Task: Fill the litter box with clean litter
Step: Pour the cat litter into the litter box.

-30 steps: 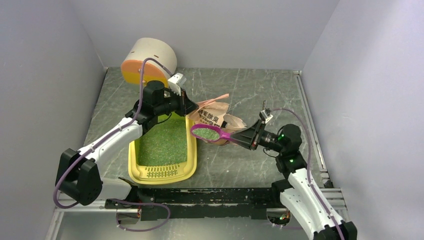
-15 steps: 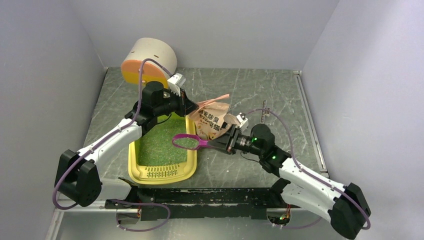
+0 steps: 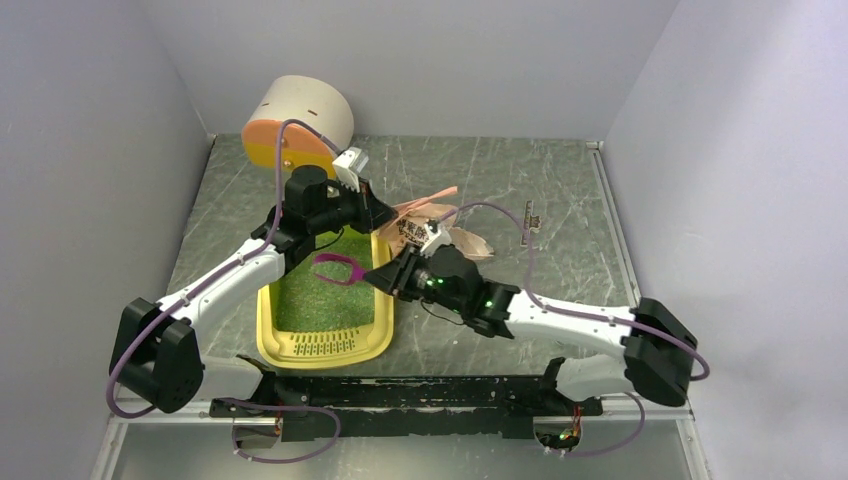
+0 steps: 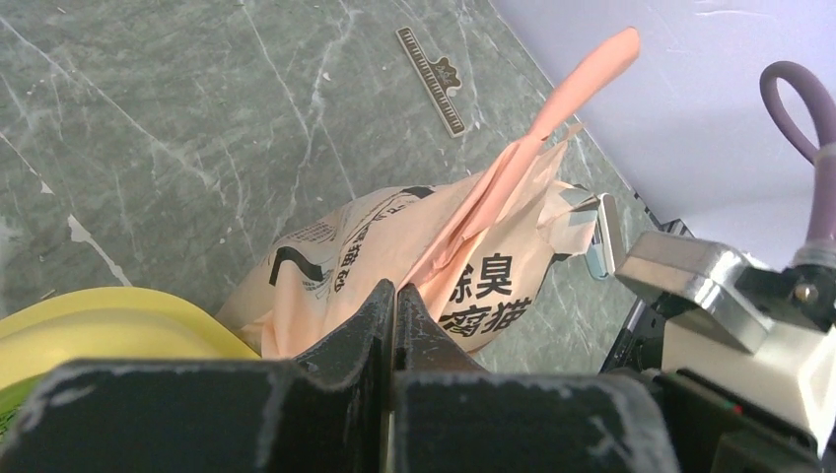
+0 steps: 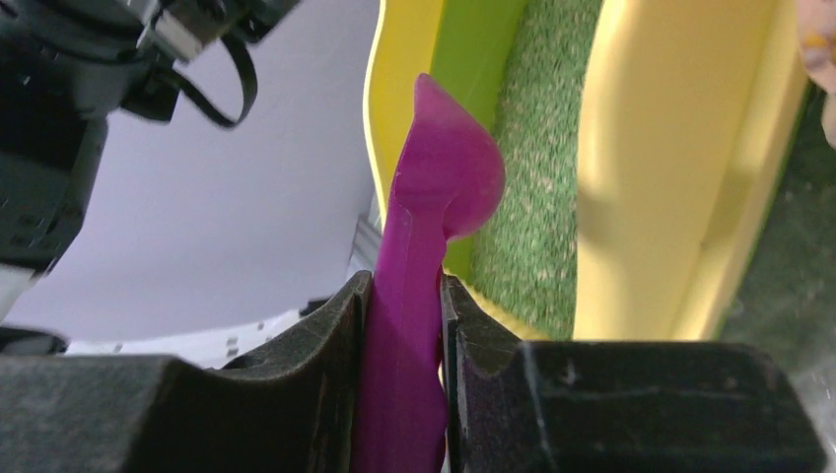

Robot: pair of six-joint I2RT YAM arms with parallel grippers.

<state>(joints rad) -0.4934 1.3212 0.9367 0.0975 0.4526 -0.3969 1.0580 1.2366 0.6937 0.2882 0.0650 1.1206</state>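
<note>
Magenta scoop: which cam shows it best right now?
Top external. It shows the scoop whole, bowl over the litter box, handle in the right gripper. Right wrist shows it close but nearly edge-on, handle clamped between the fingers. Left wrist doesn't show it, mostly the bag.

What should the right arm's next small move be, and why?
Probably swing the loaded scoop further left and tip it out: the right gripper clamps its handle, the bowl is about level over the litter box, and the left gripper pinches the bag.
</note>
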